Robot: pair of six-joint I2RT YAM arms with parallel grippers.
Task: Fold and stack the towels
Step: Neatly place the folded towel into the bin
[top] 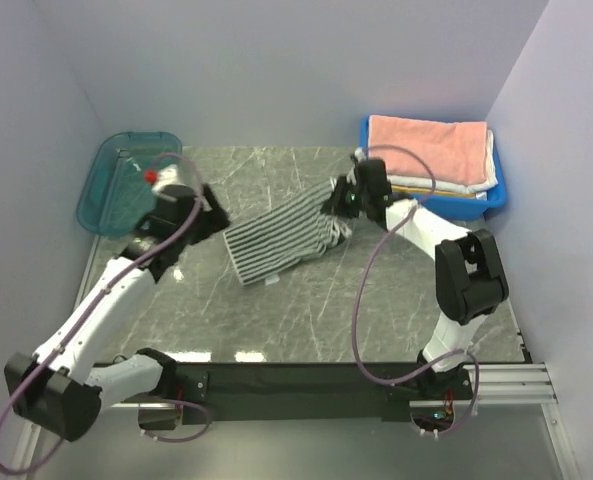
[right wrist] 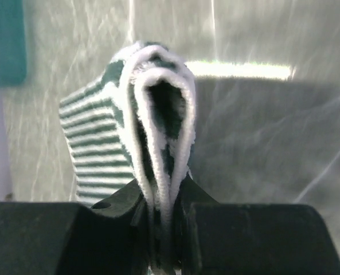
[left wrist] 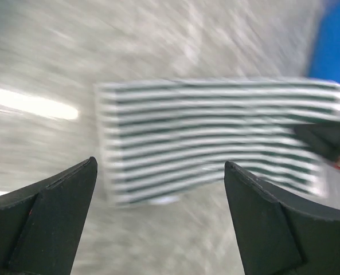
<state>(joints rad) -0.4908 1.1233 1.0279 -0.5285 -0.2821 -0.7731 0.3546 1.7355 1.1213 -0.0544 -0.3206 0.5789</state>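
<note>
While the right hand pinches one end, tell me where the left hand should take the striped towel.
I'd take the striped towel at its free short end, opposite the right hand. Bring the left hand, fingers open, in low from the left: that end lies flat on the table and faces it.

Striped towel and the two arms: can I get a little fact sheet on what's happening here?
striped towel: spread on the table, one end pinched up
right gripper: shut on the towel's bunched edge
left gripper: open, nothing between its fingers, pointed at the towel
blue bin: back right, folded pink towel on top of its stack
teal container: back left corner
</note>
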